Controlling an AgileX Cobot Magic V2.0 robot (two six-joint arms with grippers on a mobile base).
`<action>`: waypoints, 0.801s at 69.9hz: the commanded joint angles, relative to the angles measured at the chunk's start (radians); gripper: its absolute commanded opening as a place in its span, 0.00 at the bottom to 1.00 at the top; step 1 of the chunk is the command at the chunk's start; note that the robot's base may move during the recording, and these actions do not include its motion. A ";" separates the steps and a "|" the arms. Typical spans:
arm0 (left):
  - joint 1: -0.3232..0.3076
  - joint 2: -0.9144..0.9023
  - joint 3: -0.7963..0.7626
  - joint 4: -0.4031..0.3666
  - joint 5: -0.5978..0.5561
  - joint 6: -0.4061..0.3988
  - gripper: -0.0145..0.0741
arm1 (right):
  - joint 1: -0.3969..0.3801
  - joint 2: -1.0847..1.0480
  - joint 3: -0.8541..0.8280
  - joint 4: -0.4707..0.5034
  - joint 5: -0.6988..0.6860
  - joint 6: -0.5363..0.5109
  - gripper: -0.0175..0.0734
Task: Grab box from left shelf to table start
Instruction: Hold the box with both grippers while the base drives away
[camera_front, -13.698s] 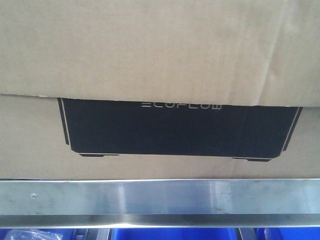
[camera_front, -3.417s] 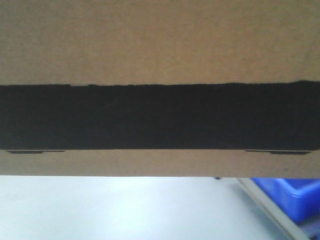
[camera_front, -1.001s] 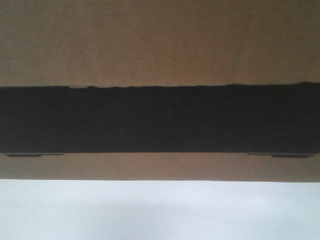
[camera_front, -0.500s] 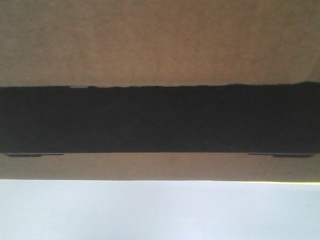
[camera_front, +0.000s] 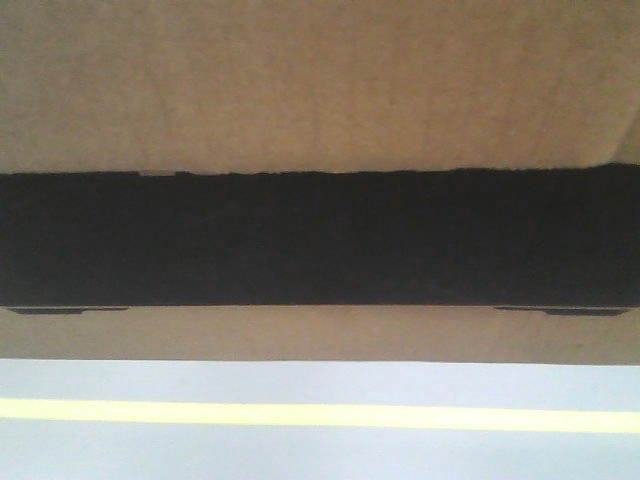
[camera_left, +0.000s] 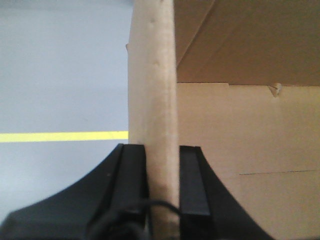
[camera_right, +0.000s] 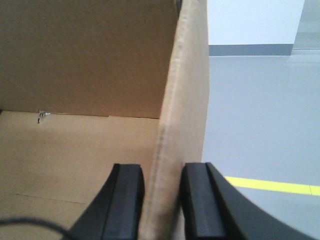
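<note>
The brown cardboard box (camera_front: 320, 90) with its black printed panel (camera_front: 320, 240) fills most of the front view and hangs above the floor. In the left wrist view my left gripper (camera_left: 161, 148) is shut on the box's upright left wall (camera_left: 152, 75), one finger (camera_left: 131, 170) outside and the other inside the open box (camera_left: 250, 130). My right gripper (camera_right: 161, 167) is shut the same way on the right wall (camera_right: 185, 90), above the box's inner bottom (camera_right: 75, 150). The shelf and the table are out of view.
Below the box lies a smooth grey floor (camera_front: 150, 450) crossed by a yellow line (camera_front: 320, 415). That yellow line (camera_left: 60, 136) runs left of the box and the yellow line (camera_right: 270, 186) right of it. A white wall with a grey skirting (camera_right: 250, 50) stands far right.
The box has left the shelf; the metal rail and blue bins are gone from view. In the last half second a yellow floor line slid into view under the box.
</note>
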 joint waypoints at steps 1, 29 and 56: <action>-0.008 -0.014 -0.039 -0.069 -0.128 -0.003 0.05 | -0.007 0.009 -0.033 -0.027 -0.189 0.012 0.26; -0.008 -0.014 -0.039 -0.069 -0.127 -0.003 0.05 | -0.007 0.009 -0.033 -0.027 -0.188 0.012 0.26; -0.008 -0.014 -0.039 -0.069 -0.127 -0.003 0.05 | -0.007 0.009 -0.033 -0.027 -0.188 0.012 0.26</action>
